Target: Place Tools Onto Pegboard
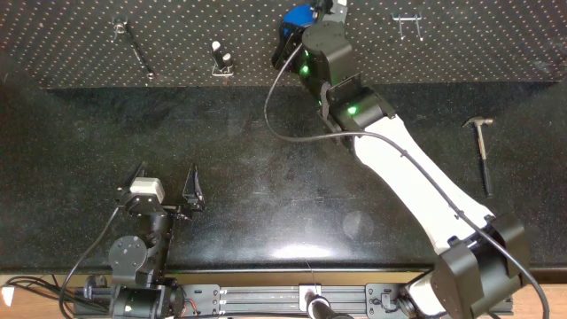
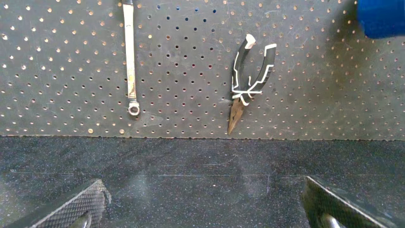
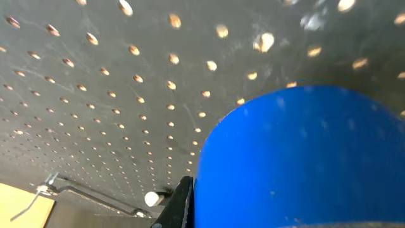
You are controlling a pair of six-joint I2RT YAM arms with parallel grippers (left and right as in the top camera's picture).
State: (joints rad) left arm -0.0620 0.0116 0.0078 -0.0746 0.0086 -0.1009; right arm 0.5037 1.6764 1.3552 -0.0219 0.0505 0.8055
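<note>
Grips a roll of blue tape (image 3: 297,158) in the right gripper (image 1: 314,13), fingers closed on it, held close up to the face of the pegboard (image 2: 63,95); cannot tell whether touching. Puts that roll between the pliers (image 2: 250,82) and a bare double hook (image 1: 407,25), both on the pegboard, with a wrench (image 2: 130,60) hanging farther off past the pliers. Leaves a hammer (image 1: 483,155) flat on the table (image 1: 266,177) below the pegboard, handle pointing away from it, nearer the right arm. Rests the left gripper (image 2: 202,212) wide open and empty, low, well back from the pegboard, facing it.
</note>
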